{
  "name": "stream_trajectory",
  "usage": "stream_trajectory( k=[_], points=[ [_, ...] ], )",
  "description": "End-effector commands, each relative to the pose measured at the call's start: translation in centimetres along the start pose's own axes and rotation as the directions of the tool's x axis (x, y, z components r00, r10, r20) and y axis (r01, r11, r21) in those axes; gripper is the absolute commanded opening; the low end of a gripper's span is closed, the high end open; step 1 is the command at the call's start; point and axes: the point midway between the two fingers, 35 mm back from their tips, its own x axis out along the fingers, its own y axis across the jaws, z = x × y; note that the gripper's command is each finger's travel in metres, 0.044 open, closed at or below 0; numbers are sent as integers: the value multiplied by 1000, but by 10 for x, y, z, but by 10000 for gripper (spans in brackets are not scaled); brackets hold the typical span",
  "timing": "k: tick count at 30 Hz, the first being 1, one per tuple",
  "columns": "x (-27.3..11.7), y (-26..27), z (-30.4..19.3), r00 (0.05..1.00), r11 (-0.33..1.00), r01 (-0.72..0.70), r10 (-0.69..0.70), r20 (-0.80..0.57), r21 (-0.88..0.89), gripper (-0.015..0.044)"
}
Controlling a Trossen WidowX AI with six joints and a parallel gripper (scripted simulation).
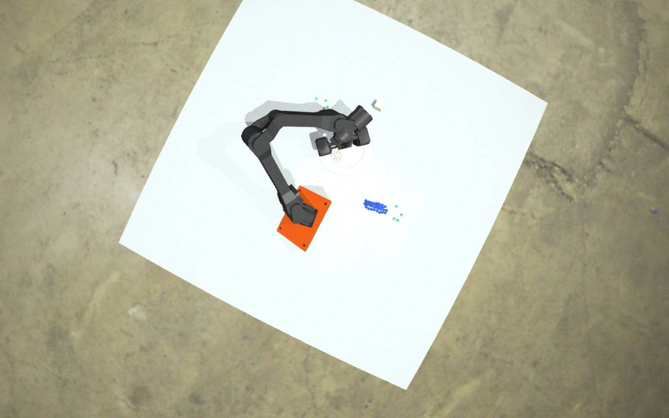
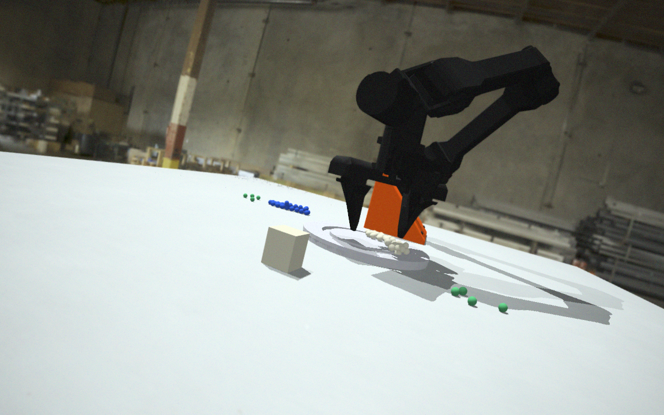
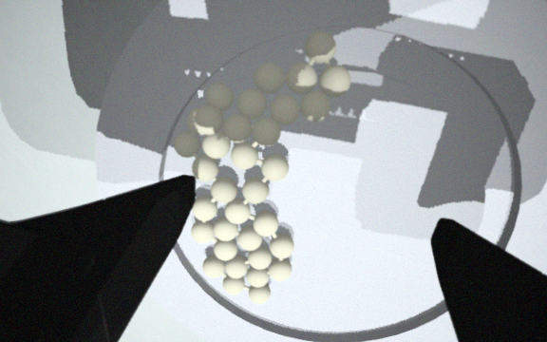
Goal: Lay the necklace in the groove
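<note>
The pearl bead necklace (image 1: 337,154) (image 2: 399,247) (image 3: 237,212) lies bunched in a bent band on the round bead board (image 1: 344,170) (image 2: 334,246) (image 3: 397,271). Most of its beads are inside the ring-shaped groove; a few reach the groove line at the left in the wrist view. My gripper (image 2: 378,232) (image 3: 314,208) is open, its fingertips low over the board. In the wrist view the left fingertip is close beside the necklace's left edge, and the right one is far across the inner disc. The top camera sees the fingertips hidden under the arm.
A blue bead string (image 1: 376,206) (image 2: 287,206) lies apart from the board, near several green beads (image 1: 396,206) (image 2: 252,196). More green beads (image 1: 325,100) (image 2: 472,301) lie on the other side. A beige block (image 1: 378,104) (image 2: 285,248) stands near the board. The arm's base plate (image 1: 321,208) is orange.
</note>
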Motion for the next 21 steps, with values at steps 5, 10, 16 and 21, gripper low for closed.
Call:
stream_trajectory(
  k=[5, 10, 16, 21],
  points=[
    [-20, 18, 22, 1000, 784, 6, -8, 1, 621, 380],
    [-28, 27, 30, 1000, 558, 3, -7, 1, 830, 380],
    [-28, 27, 30, 1000, 558, 3, -7, 1, 830, 380],
    [-28, 27, 30, 1000, 558, 3, -7, 1, 830, 380]
  ],
)
